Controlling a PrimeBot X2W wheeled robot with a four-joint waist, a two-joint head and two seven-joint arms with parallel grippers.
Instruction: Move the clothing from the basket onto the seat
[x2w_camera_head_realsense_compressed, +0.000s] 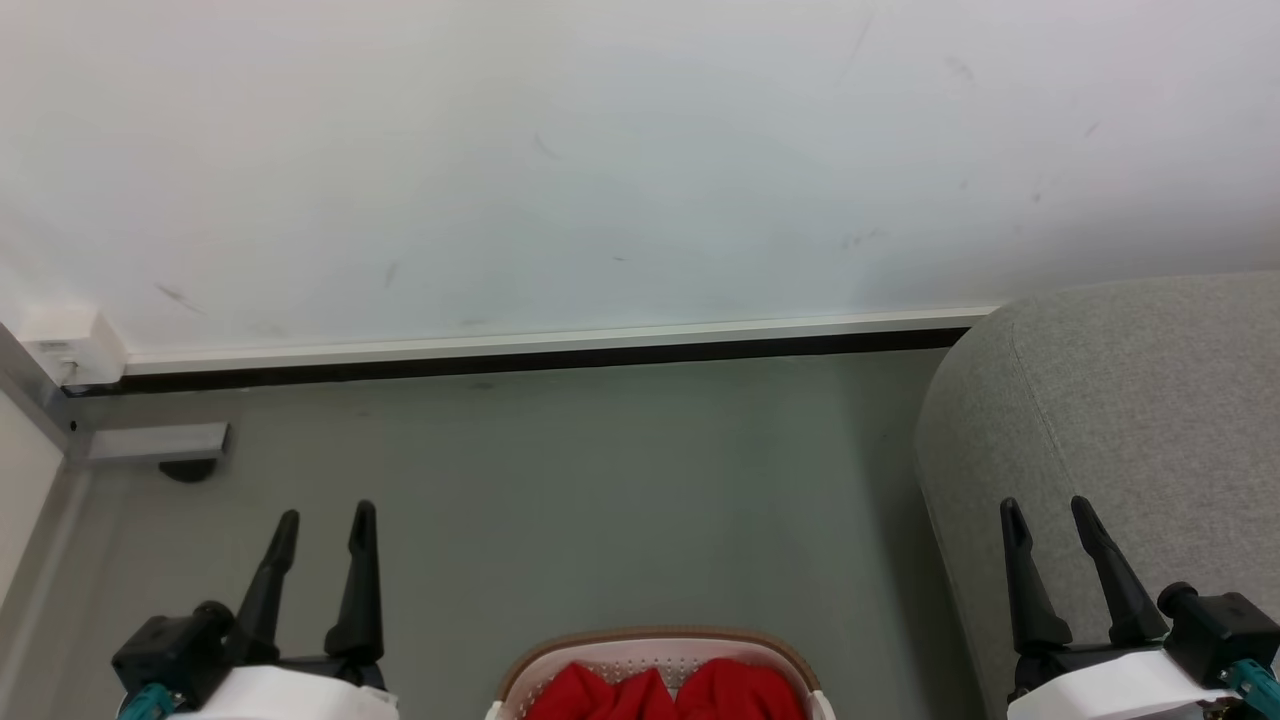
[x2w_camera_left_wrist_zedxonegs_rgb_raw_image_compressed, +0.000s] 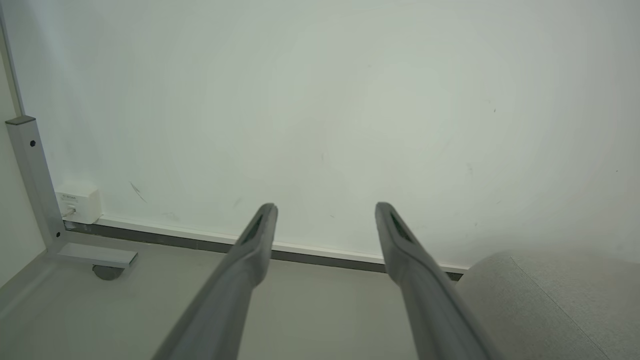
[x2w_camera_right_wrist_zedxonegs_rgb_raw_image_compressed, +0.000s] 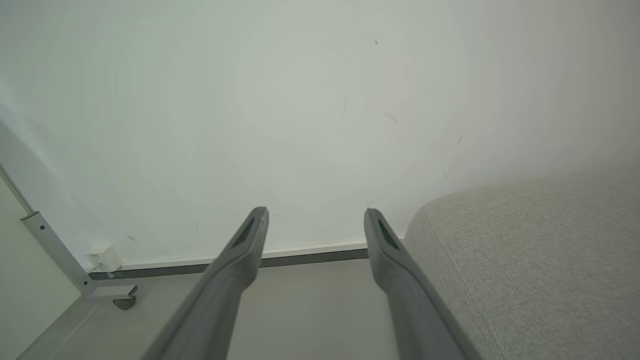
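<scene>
The white basket (x2w_camera_head_realsense_compressed: 770, 660) with its tan rim pokes into the bottom middle of the head view, and red clothing (x2w_camera_head_realsense_compressed: 660, 692) lies bunched inside it. On the right stands the light grey seat (x2w_camera_head_realsense_compressed: 1130, 420), also seen as the seat (x2w_camera_left_wrist_zedxonegs_rgb_raw_image_compressed: 550, 300) and the seat (x2w_camera_right_wrist_zedxonegs_rgb_raw_image_compressed: 525, 260) in the wrist views. My left gripper (x2w_camera_head_realsense_compressed: 325, 520) is open at the lower left, above the floor and left of the basket. At the lower right, in front of the seat's rounded corner, my right gripper (x2w_camera_head_realsense_compressed: 1048, 508) is open too. Nothing sits between the left gripper's (x2w_camera_left_wrist_zedxonegs_rgb_raw_image_compressed: 325, 207) or the right gripper's (x2w_camera_right_wrist_zedxonegs_rgb_raw_image_compressed: 315, 212) fingers.
A pale wall with a white and dark baseboard (x2w_camera_head_realsense_compressed: 540, 350) runs across the back. A metal frame leg with a caster (x2w_camera_head_realsense_compressed: 160, 445) and a small white box (x2w_camera_head_realsense_compressed: 75, 335) sit in the far left corner. Grey floor (x2w_camera_head_realsense_compressed: 600, 500) stretches between basket and wall.
</scene>
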